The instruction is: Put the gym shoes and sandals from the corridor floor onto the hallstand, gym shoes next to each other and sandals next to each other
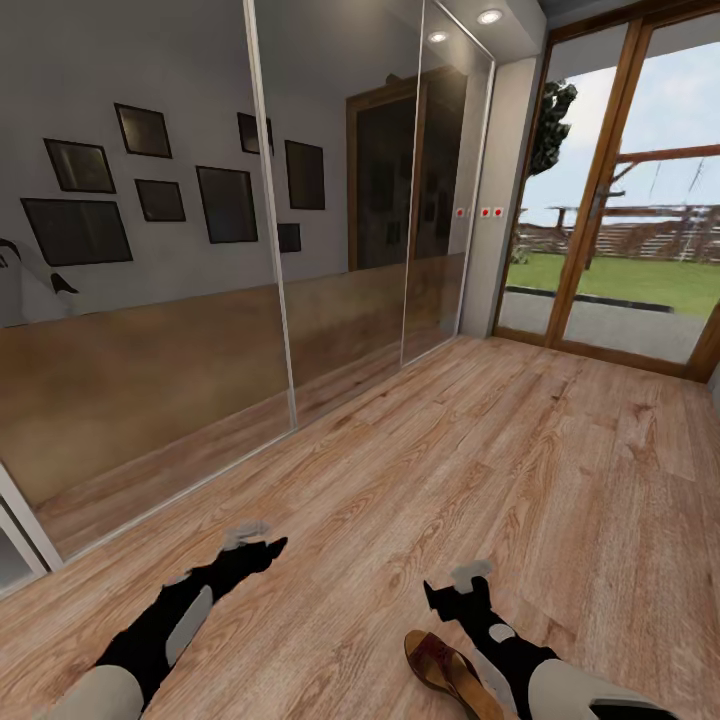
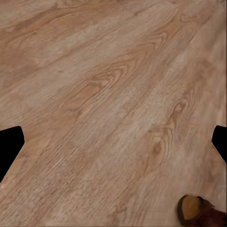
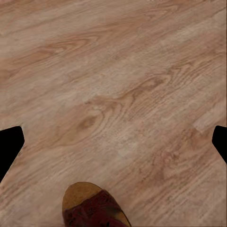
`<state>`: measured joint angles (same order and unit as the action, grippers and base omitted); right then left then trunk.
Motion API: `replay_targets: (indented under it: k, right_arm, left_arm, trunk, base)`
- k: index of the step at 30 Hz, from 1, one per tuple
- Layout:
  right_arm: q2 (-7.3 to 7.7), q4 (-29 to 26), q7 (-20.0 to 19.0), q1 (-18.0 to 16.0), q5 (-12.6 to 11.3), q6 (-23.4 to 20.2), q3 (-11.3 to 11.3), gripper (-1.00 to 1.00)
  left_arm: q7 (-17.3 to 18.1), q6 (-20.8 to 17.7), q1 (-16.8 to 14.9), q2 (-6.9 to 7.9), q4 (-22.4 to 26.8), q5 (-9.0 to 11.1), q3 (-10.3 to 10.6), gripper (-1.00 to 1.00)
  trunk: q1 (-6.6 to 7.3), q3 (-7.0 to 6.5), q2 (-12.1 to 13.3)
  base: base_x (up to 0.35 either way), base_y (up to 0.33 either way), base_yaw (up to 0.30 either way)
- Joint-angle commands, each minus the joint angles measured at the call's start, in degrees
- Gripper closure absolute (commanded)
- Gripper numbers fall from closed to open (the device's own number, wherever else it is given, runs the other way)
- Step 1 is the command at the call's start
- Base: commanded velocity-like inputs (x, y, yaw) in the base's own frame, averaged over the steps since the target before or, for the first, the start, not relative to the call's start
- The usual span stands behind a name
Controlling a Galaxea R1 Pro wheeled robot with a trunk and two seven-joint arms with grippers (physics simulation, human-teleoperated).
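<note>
Lower frame: one sandal point(image 1: 448, 672) flat on corridor floor point(image 1: 520, 450), just beside right gripper point(image 1: 462, 585). Left gripper point(image 1: 255, 545) lower left. Both spread wide, empty.

Mirrored wardrobe doors point(image 1: 200, 250), wood-plank floor point(image 1: 520, 450), glazed garden door point(image 1: 640, 200).

- I am finding no readable text, label, brand, number or sign.
- The dark wall frames point(image 1: 226, 203) are showing blank faces.
- The small red wall switches point(image 1: 490, 212) are carrying no legible marking.
</note>
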<state>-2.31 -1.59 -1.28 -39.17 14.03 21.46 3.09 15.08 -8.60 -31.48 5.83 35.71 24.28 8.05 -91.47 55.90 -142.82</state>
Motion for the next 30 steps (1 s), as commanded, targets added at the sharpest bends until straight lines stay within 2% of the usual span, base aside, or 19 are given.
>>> replay_targets:
  k: [1, 6, 7, 16, 17, 19, 20, 21, 23, 27, 28, 30]
  right_arm:
    - [0.32, 0.03, -1.77, -0.03, 0.55, 0.17, 0.41, -1.00]
    - [1.45, 0.02, -3.68, -0.03, 0.85, 0.17, 0.42, -1.00]
    - [2.21, 0.01, -4.31, -0.03, 0.95, 0.11, 0.43, -1.00]
    - [2.79, 0.01, -4.58, -0.03, 1.14, 0.08, 0.43, -1.00]
    - [4.28, 0.01, -4.65, -0.03, 1.16, -0.04, 0.39, -1.00]
    - [5.55, 0.01, -4.72, -0.03, 1.16, -0.18, 0.32, -1.00]
    - [8.59, 0.01, -6.34, -0.03, 1.17, -0.36, -0.38, -1.00]
    - [9.04, 0.01, -7.11, -0.03, 1.17, -0.38, -0.51, -1.00]
    - [10.25, -0.02, -11.86, -0.02, 1.17, -0.42, -0.84, -1.00]
    - [11.16, -0.01, -17.99, 0.03, 1.17, -0.44, -0.97, -1.00]
    - [12.02, -0.02, -23.05, 0.04, 1.17, -0.44, -1.03, -1.00]
    - [12.30, -0.02, -24.45, 0.05, 1.17, -0.45, -1.05, -1.00]
  left_arm:
    - [-0.03, -1.10, 0.07, 0.06, 34.41, 0.57, 0.21, -1.00]
    - [-0.05, -1.95, 0.21, 0.14, 35.19, 0.47, 0.21, -1.00]
    - [-0.05, -2.24, 0.26, 0.24, 35.45, 0.43, 0.21, -1.00]
    - [-0.05, -2.39, 0.33, 0.32, 35.50, 0.34, 0.32, -1.00]
    - [-0.05, -2.40, 0.34, 0.29, 35.46, 0.33, 0.72, -1.00]
    - [-0.05, -2.39, 0.35, 0.30, 35.44, 0.33, 1.06, -1.00]
    - [-0.05, -2.40, 0.35, 0.32, 35.41, 0.33, 1.90, -1.00]
    - [-0.05, -2.40, 0.35, 0.32, 35.41, 0.33, 2.04, -1.00]
    - [-0.05, -2.39, 0.33, 0.32, 35.40, 0.33, 2.46, -1.00]
    - [-0.05, -2.39, 0.34, 0.32, 35.40, 0.33, 2.65, -1.00]
    - [-0.05, -2.39, 0.35, 0.32, 35.40, 0.28, 2.74, -1.00]
    - [-0.05, -2.40, 0.36, 0.32, 35.40, 0.09, 2.78, -1.00]
  trunk:
    - [0.02, 0.05, -0.03]
    - [0.02, 0.05, -0.03]
    - [0.02, 0.05, -0.03]
    - [0.02, 0.05, -0.03]
    - [0.02, 0.05, -0.03]
    - [0.02, 0.05, -0.03]
    - [0.02, 0.05, -0.03]
    - [0.02, 0.05, -0.03]
    - [0.02, 0.05, -0.03]
    - [0.02, 0.05, -0.03]
    - [0.02, 0.05, -0.03]
    - [0.02, 0.05, -0.03]
  base:
    - [0.000, 0.000, 0.000]
    - [0.000, 0.000, 0.000]
    - [0.000, 0.000, 0.000]
    - [0.000, 0.000, 0.000]
    - [0.000, 0.000, 0.000]
    - [0.000, 0.000, 0.000]
    - [0.000, 0.000, 0.000]
    - [0.000, 0.000, 0.000]
    - [0.000, 0.000, 0.000]
    - [0.000, 0.000, 0.000]
    - [0.000, 0.000, 0.000]
    - [0.000, 0.000, 0.000]
